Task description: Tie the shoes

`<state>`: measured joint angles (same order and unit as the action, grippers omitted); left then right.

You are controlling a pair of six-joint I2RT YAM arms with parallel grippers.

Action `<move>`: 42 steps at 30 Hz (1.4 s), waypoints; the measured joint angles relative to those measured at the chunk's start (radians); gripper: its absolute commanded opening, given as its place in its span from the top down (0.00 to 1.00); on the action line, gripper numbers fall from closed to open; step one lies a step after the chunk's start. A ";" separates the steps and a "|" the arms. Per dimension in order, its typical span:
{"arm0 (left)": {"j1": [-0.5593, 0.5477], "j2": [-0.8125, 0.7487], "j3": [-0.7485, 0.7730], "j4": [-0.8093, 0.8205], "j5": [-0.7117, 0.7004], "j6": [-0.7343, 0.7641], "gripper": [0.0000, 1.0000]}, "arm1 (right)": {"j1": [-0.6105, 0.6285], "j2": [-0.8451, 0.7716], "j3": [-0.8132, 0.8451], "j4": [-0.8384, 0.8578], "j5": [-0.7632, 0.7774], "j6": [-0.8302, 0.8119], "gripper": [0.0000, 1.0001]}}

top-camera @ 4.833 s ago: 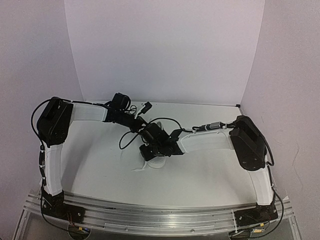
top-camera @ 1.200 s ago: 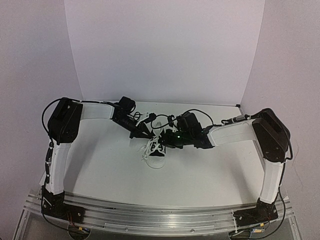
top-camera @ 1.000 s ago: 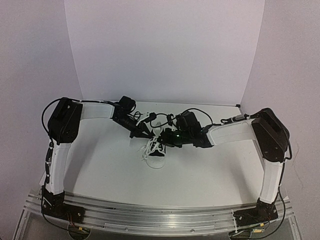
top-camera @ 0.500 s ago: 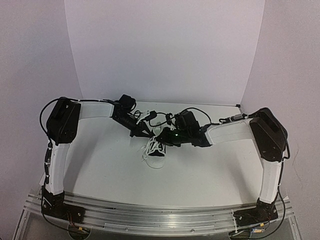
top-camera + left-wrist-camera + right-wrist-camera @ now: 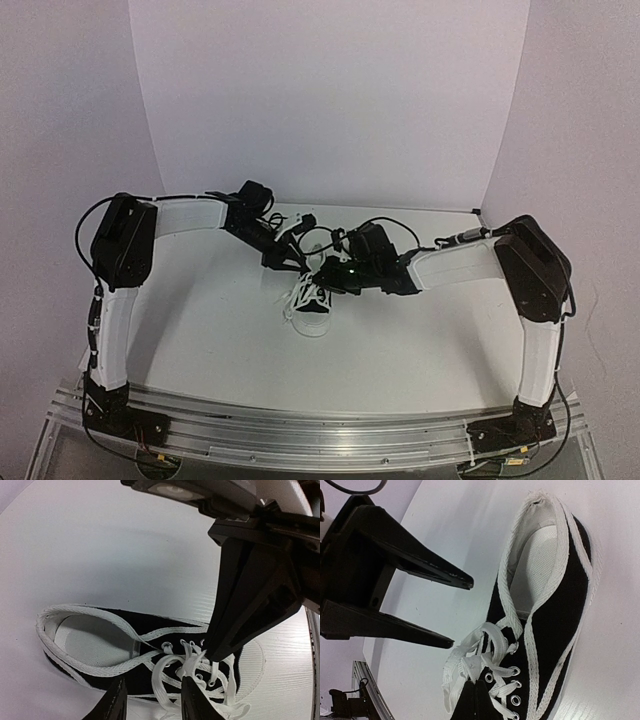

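Observation:
The black sneaker point(image 5: 312, 308) with white toe cap and white sole lies on the table, toe toward me. It shows in the left wrist view point(image 5: 95, 647) and the right wrist view point(image 5: 565, 610). Its white laces point(image 5: 487, 647) form a loose tangle over the eyelets, which the left wrist view point(image 5: 172, 672) also shows. My right gripper point(image 5: 476, 696) is shut on a piece of lace at the tangle, seen from the top point(image 5: 323, 273). My left gripper point(image 5: 152, 702) is open, its fingers point(image 5: 427, 570) spread beside the laces and holding nothing, just left of the shoe from the top point(image 5: 293, 264).
The white table point(image 5: 210, 330) is enclosed by a pale back wall and side walls. Both forearms reach in over the middle from left and right. Black cables point(image 5: 385, 225) loop above the right wrist. A metal rail point(image 5: 320, 435) runs along the near edge.
The right arm has swung from over the shoe to its right side and pinched the lace. In the last second the left gripper drew slightly back and away; the right held the lace.

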<state>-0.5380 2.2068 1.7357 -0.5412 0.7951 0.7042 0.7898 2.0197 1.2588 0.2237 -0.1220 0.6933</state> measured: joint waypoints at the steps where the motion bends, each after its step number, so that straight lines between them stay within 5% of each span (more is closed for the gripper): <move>1: -0.002 0.007 0.002 -0.001 -0.006 0.002 0.64 | 0.000 0.000 -0.002 0.000 0.002 0.000 1.00; 10: -0.013 0.047 0.002 -0.001 -0.040 0.007 0.67 | 0.000 0.000 -0.004 0.000 0.009 0.000 1.00; 15: -0.016 0.050 0.002 -0.001 -0.047 0.013 1.00 | 0.000 0.000 -0.004 0.000 0.010 0.000 1.00; 42: -0.029 -0.031 0.003 -0.046 -0.017 -0.153 1.00 | 0.000 0.010 0.022 0.036 -0.021 0.038 1.00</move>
<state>-0.5665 2.1757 1.7390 -0.5871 0.7781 0.5517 0.7897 2.0293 1.2810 0.2599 -0.1426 0.7311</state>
